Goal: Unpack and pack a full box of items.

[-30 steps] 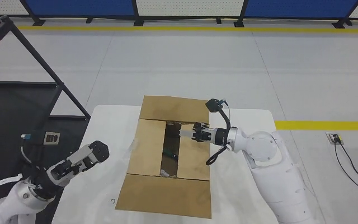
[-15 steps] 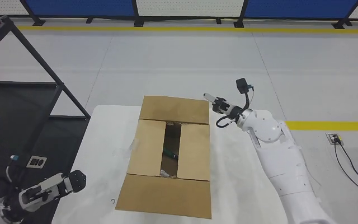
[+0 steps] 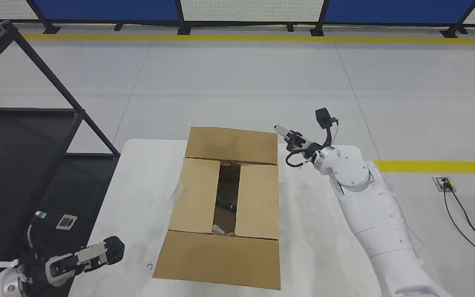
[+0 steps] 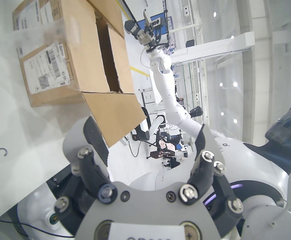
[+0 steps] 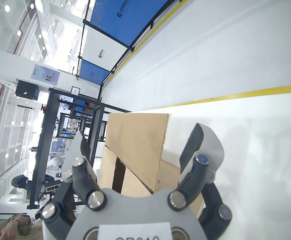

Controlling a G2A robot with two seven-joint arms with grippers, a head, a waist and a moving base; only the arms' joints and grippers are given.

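Note:
The brown cardboard box [image 3: 223, 215] stands mid-table, its long flaps folded in with a narrow gap between them. Through that gap I see a dark green item [image 3: 226, 202] and something pale [image 3: 219, 231]. My right gripper [image 3: 286, 134] hangs open and empty beside the box's far right corner; in its wrist view [image 5: 138, 145] the fingers frame the far flap [image 5: 131, 127]. My left gripper [image 3: 111, 251] is low, just inside the table's near left edge, open and empty [image 4: 150, 138], with the box [image 4: 68, 45] and the right gripper [image 4: 145, 20] seen beyond it.
The white table [image 3: 148, 193] carries a small C-shaped ring [image 3: 150, 267] near the box's near left corner. A black metal frame [image 3: 52, 82] and dark platform [image 3: 30, 148] stand left of the table. Bare tabletop lies on both sides of the box.
The right gripper lifted away from the box's middle gap and swung out to the far right corner. The left arm pulled back toward the near left.

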